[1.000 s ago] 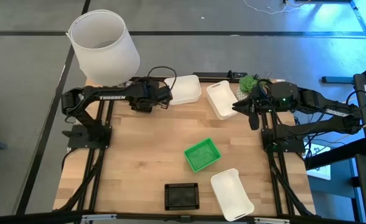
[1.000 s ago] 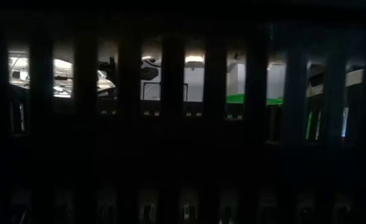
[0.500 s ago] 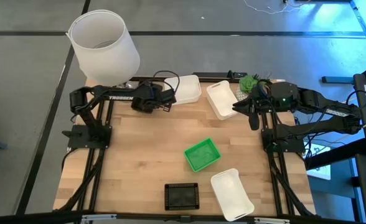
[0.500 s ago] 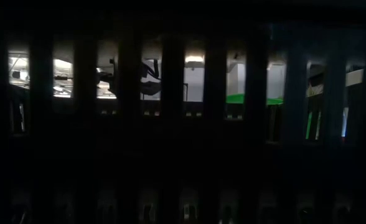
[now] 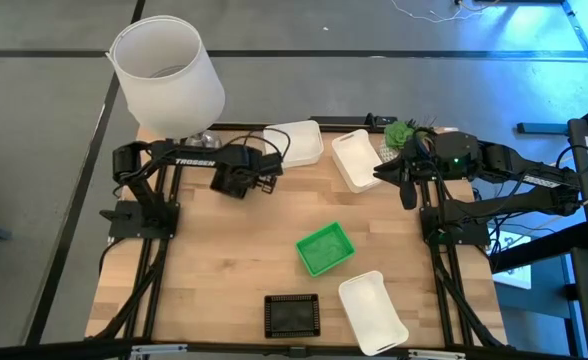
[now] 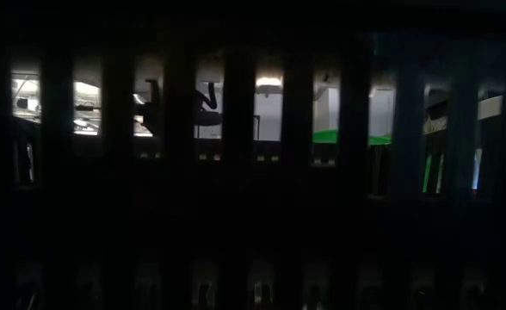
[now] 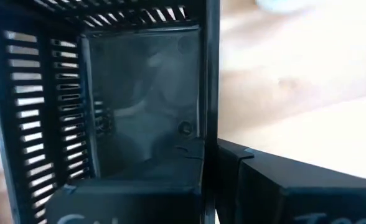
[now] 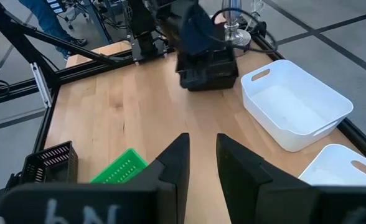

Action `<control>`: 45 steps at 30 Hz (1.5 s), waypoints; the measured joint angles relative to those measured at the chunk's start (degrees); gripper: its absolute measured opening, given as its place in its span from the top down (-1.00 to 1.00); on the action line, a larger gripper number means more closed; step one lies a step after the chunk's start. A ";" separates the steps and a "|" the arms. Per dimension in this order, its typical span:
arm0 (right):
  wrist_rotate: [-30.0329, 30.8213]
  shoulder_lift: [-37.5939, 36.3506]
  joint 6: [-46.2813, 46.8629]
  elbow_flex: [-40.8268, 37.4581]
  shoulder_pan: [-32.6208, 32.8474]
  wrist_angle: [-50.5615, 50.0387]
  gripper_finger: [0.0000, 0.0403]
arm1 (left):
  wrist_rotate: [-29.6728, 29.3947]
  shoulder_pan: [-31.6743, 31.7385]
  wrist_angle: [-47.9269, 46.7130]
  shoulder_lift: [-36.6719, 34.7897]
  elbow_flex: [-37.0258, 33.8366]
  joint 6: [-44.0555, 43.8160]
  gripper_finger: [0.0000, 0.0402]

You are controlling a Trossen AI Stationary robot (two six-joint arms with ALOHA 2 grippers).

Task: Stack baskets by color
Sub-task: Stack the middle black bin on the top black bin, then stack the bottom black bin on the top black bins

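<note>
Carrying a black mesh basket clamped in our left fingers at upper left of the frame, we face its mate, the black basket, at lower centre of the worktop, nearer this arm than our right fingers, slightly parted and empty.

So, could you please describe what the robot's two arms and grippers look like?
Both are dark, matte black jointed arms. The left arm carries white lettering along its link and a looping black cable near its wrist. The right arm shows a small green light. The right gripper has two flat black fingers.
</note>
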 joint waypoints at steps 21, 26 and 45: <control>-0.11 0.00 -0.43 -0.02 0.00 0.00 0.61 | 4.79 -1.00 -2.14 -0.04 0.00 -1.51 0.63; -1.48 0.00 -2.45 -0.02 -0.02 0.00 0.61 | 3.55 -2.52 -3.04 -1.95 1.89 -1.25 0.62; -11.15 15.92 -15.77 28.49 5.15 -17.44 0.76 | -14.04 -29.90 -12.21 -13.63 24.04 3.54 0.62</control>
